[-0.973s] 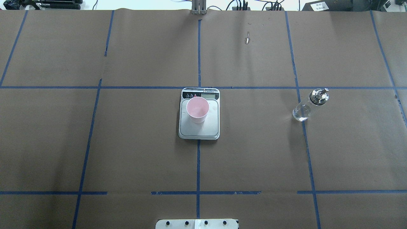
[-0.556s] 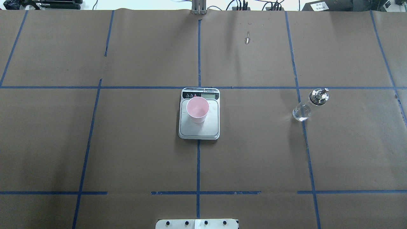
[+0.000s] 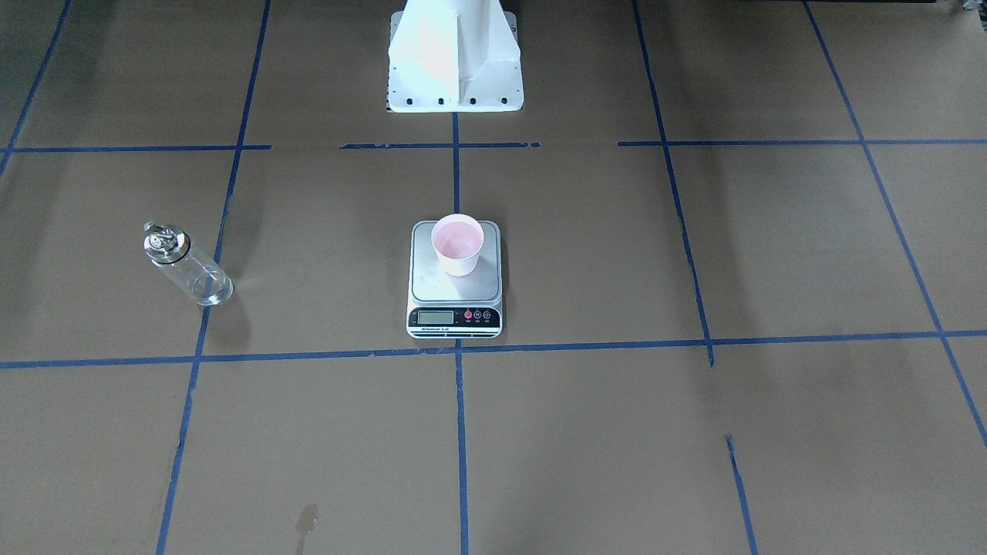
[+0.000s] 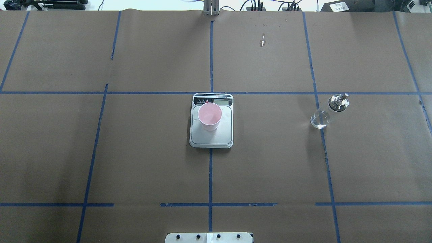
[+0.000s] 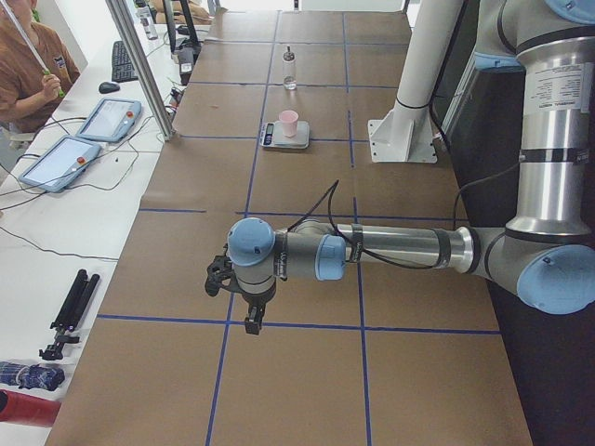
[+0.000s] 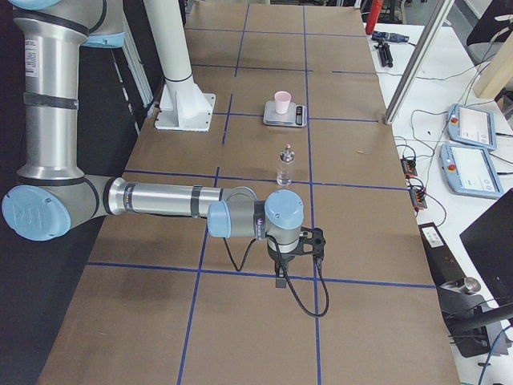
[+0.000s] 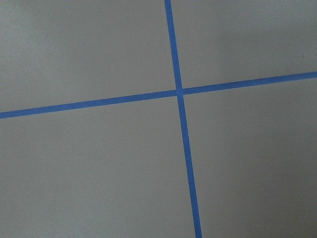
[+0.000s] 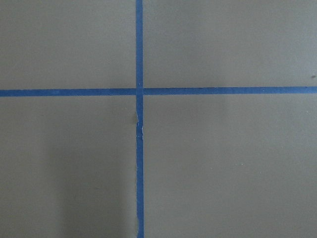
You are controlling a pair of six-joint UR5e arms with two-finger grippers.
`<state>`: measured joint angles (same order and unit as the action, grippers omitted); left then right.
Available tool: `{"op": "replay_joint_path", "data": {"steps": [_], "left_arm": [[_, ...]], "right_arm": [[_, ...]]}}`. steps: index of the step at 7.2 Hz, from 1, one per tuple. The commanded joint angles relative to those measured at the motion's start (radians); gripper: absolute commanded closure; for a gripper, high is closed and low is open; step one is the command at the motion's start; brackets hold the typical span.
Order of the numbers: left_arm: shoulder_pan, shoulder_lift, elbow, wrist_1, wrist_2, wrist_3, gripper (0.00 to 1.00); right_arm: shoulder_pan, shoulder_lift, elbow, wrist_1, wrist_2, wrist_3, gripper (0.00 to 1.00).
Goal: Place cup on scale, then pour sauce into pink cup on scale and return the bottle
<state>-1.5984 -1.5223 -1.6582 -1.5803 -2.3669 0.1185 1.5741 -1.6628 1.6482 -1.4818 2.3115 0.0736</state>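
Note:
The pink cup (image 4: 209, 116) stands upright on the steel platform of the scale (image 4: 219, 136) at the table's middle; both also show in the front view, the cup (image 3: 457, 245) on the scale (image 3: 455, 291). The glass bottle (image 4: 325, 113) with the metal pourer stands upright on the table to the right, clear sauce (image 4: 319, 120) in it; it shows at the left of the front view (image 3: 189, 266). My left gripper (image 5: 253, 321) and right gripper (image 6: 280, 281) hang over bare table far out at either end, seen only in the side views. I cannot tell if they are open or shut.
Brown paper with blue tape lines covers the table. The white robot base (image 3: 455, 54) stands at the near edge. A small stain (image 4: 262, 42) lies at the far side. An operator (image 5: 28, 65) and tablets (image 5: 107, 116) are beside the table.

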Motion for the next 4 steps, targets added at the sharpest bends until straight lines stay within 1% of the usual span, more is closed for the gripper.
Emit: {"op": "replay_joint_path", "data": {"steps": [1, 4], "left_arm": [[0.0, 0.001, 0.0, 0.0, 0.0, 0.001, 0.0], [-0.002, 0.001, -0.005, 0.0, 0.0, 0.001, 0.0]], "right_arm": [[0.001, 0.0, 0.001, 0.0, 0.002, 0.0, 0.0], [0.001, 0.0, -0.001, 0.0, 0.023, 0.0, 0.0]]}}
